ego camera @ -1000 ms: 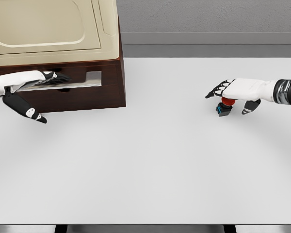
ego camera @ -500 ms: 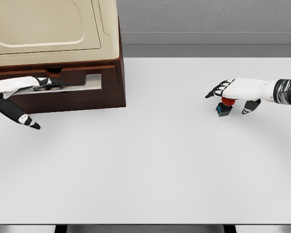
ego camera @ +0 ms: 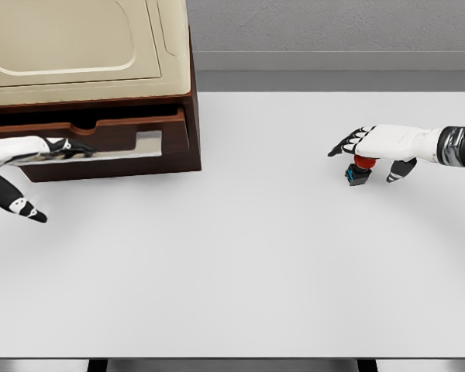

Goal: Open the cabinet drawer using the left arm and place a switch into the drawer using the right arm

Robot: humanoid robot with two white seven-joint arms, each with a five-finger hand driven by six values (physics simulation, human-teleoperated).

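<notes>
our left hand (ego camera: 31, 151) hooks fingers on the drawer (ego camera: 101, 143) handle, drawer partly out. our right hand (ego camera: 376, 147) hovers spread over the switch (ego camera: 359, 169); broad bare table (ego camera: 256, 263) between.

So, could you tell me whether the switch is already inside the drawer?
No, the switch sits on the white table under the right hand, far from the drawer.

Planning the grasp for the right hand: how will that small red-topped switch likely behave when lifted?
The switch looks small beside the right hand hovering over it, so it is probably light. Its rounded red cap may slip under fingertips; the boxy dark base seems the safer grip. It stands upright and might tip if nudged.
</notes>
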